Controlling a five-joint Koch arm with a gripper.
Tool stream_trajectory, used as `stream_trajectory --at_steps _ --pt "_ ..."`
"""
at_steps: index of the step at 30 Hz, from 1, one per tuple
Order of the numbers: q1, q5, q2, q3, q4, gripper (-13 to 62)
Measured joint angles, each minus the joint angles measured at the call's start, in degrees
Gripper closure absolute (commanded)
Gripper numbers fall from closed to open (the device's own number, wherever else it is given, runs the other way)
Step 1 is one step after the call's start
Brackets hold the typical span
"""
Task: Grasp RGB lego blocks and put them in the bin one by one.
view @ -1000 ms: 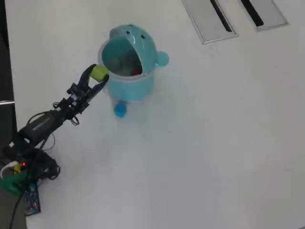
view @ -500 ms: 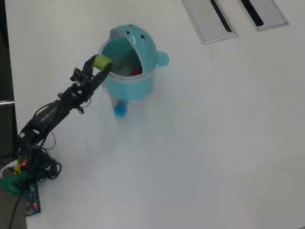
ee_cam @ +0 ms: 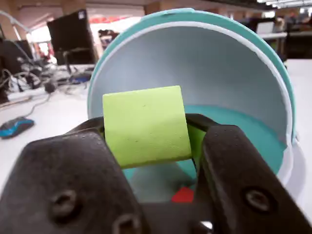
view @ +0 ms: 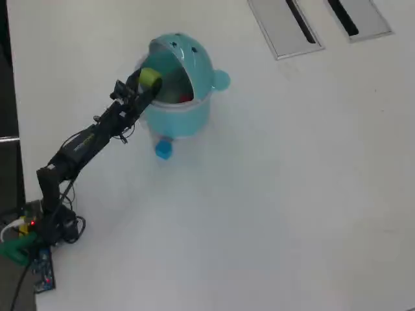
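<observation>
As your arm stretches out from the overhead view's left, the gripper has carried the yellow-green block from outside the rim to over the bin mouth, jaws clenched on it. Red block lies inside already; blue block waits just beside the tub. You look ready to drop.

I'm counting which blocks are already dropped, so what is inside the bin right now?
A red block lies on the floor of the bin. The gripper holds the yellow-green block over the opening, not released. The gripper covers part of the floor. The blue block sits outside.
</observation>
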Motion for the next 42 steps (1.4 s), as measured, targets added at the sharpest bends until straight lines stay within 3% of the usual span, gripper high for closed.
stream_trajectory --at_steps 5,9,20,42 --pt "-0.3 -2.9 -3.1 -1.9 0.0 38.3" --pt "-1.1 -7.5 -4.4 -2.7 0.0 30.0" --pt "-1.4 -11.6 -4.4 -2.8 -0.1 24.1" --pt "-0.5 -13.7 9.5 15.6 0.0 22.4"
